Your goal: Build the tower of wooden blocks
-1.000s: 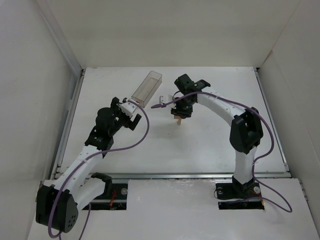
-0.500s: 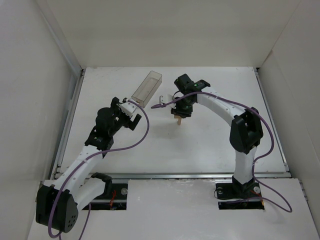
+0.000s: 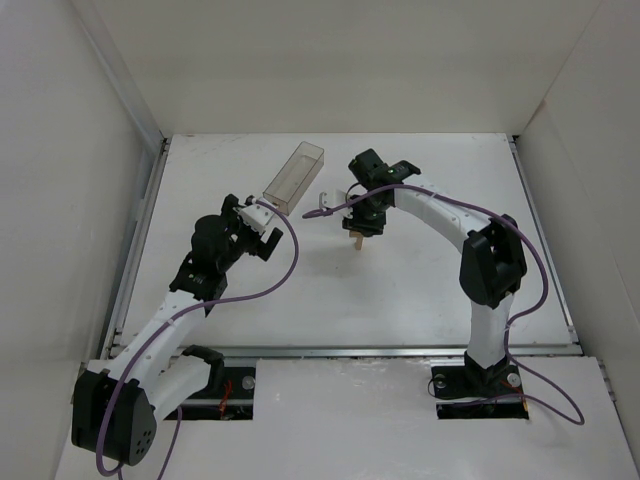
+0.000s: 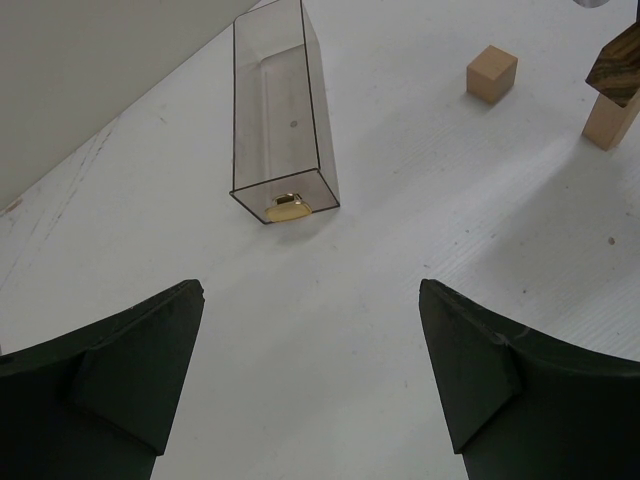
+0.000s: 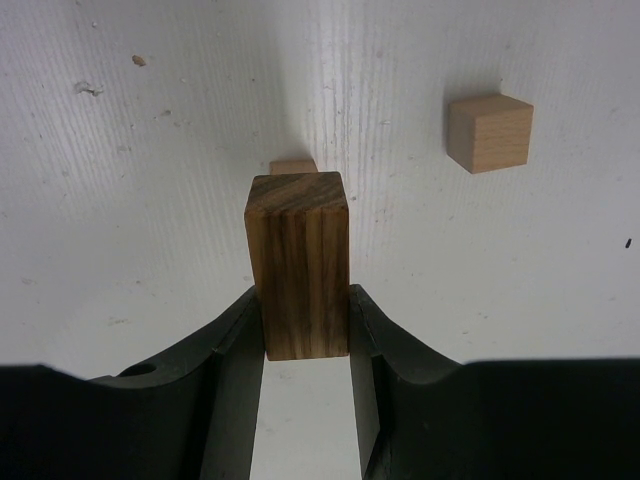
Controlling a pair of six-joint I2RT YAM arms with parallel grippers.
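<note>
My right gripper is shut on a dark striped wood block and holds it level. Directly under it stands a light-tan block, mostly hidden in the right wrist view. The left wrist view shows the dark block sitting on top of the tan block; I cannot tell whether they touch. From above, the tan block shows just below the right gripper. A loose tan cube lies on the table beside them. My left gripper stands open over bare table, a short way from the stack.
A clear plastic box lies on its side at the back left, just ahead of the left gripper. A small golden piece sits at its near end. White walls enclose the table on three sides.
</note>
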